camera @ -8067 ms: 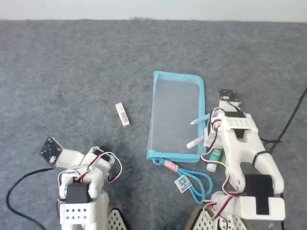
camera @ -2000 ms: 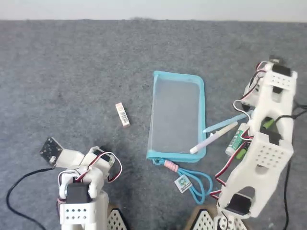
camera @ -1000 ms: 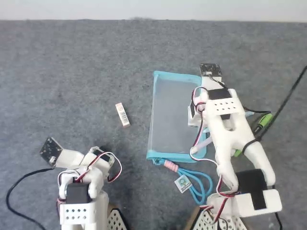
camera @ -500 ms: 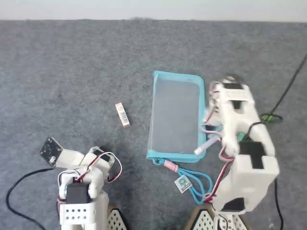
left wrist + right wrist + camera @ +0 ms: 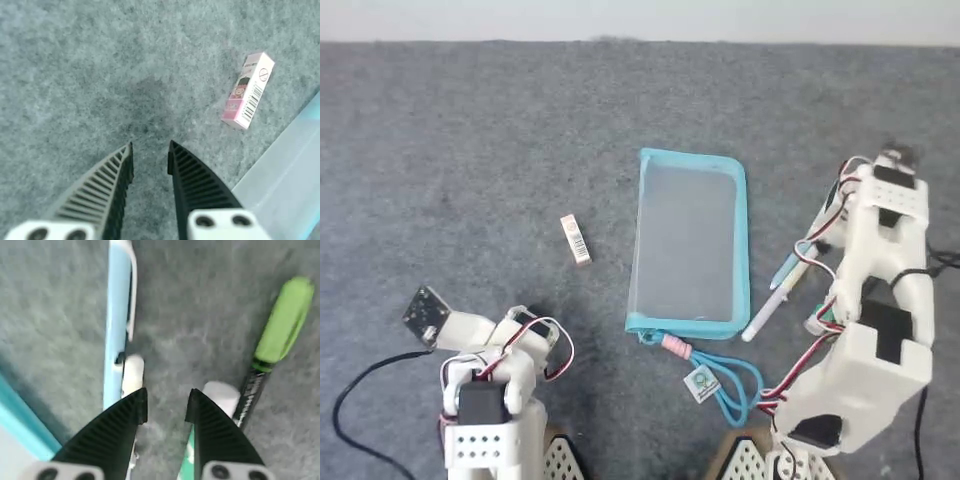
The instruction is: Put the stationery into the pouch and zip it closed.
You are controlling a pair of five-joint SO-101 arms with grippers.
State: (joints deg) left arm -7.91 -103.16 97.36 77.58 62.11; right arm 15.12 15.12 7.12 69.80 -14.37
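Right gripper [image 5: 167,392]: you are holding its jaws slightly apart beside the blue pen [image 5: 119,315], seemingly lining up a grasp.
Left gripper [image 5: 150,147]: parted, sitting near the table's front edge.
Pouch [image 5: 688,240]: lying mid-table, the pen outside it.

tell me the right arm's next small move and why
Probably shift the right gripper onto the light blue pen and close: its jaws hang open and empty over carpet between that pen and the green marker, both outside the pouch.
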